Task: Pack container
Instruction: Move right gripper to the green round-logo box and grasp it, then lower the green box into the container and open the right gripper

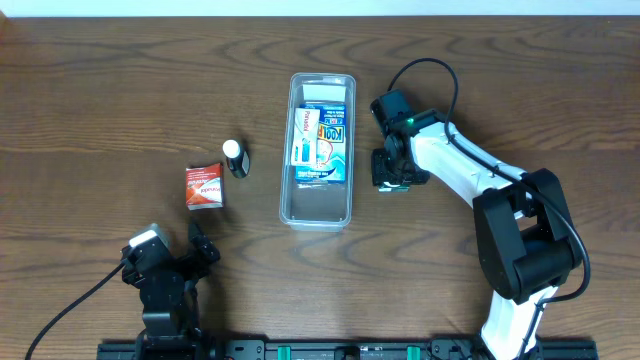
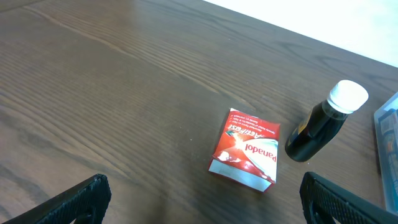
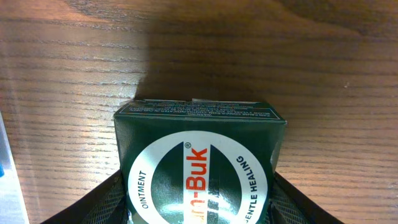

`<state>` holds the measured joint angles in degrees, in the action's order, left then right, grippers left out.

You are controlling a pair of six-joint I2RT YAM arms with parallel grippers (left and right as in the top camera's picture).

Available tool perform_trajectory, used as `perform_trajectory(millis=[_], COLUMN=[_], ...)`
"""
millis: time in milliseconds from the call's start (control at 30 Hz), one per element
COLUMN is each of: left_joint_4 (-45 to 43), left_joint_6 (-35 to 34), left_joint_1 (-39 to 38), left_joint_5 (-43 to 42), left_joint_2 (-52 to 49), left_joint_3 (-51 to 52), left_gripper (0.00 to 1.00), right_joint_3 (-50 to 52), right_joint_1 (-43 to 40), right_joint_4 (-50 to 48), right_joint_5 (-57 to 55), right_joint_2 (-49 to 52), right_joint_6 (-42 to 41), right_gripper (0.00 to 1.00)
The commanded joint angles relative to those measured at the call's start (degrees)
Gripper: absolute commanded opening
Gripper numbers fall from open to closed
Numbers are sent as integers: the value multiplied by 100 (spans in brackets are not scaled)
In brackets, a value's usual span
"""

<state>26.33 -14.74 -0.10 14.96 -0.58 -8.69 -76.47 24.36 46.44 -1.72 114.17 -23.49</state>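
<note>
- Overhead, the dark wood table (image 1: 100, 100) fills the view and carries everything else.
- The right arm (image 1: 520, 230), white with black joints, reaches from the near right edge toward the middle of the table.
- The container (image 1: 317, 205) is a clear, long bin at the centre of the table, with its long side running away from the robot. Its near end is bare.
- The left arm (image 1: 160, 285) sits folded at the near left edge, well apart from the container.
- A blue carton (image 1: 337, 145) lies in the far part of the container. A white and blue box (image 1: 305, 137) rests on its left side (the print is too small to read).
- The right gripper (image 1: 392, 170) is just beside the container's right wall. In the right wrist view its fingers (image 3: 93, 208) press both sides of a dark green ointment box (image 3: 199, 162), so it holds that box.
- The left gripper (image 2: 204, 186) is spread wide and holds nothing.
- A red Panadol box (image 2: 245, 149) lies flat on the wood left of the container, between it and the left gripper.
- A dark bottle (image 2: 314, 130) with a white cap is near the red box, on the container side and not touching it. It stands upright.
</note>
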Motion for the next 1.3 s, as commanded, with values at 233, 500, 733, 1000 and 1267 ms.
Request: perform_trajectory(millis=[233,500,733,1000,1267], left_joint_4=[20,20,20,20,20], left_joint_6=[57,57,57,57,55], left_joint_1=[13,13,13,13,13], left_joint_5=[4,4,4,4,4], left_joint_2=[35,35,35,35,35], left_joint_3=[109,109,109,109,109], left_gripper=[98,98,98,98,98], right_joint_3=[-1414,-2028,-2028,-2028,-2028], right_joint_1=[190,874,1161,1062,1058], right_joint_4=[739,208,-376,-431,-291], right_joint_5=[-94,-116,-151,-221,-262], right_joint_2=[-986,-1239,-470,96,103], right_joint_6=[-4,-144,-568,-1034,-1276], right_gripper=[57,56,57,54,63])
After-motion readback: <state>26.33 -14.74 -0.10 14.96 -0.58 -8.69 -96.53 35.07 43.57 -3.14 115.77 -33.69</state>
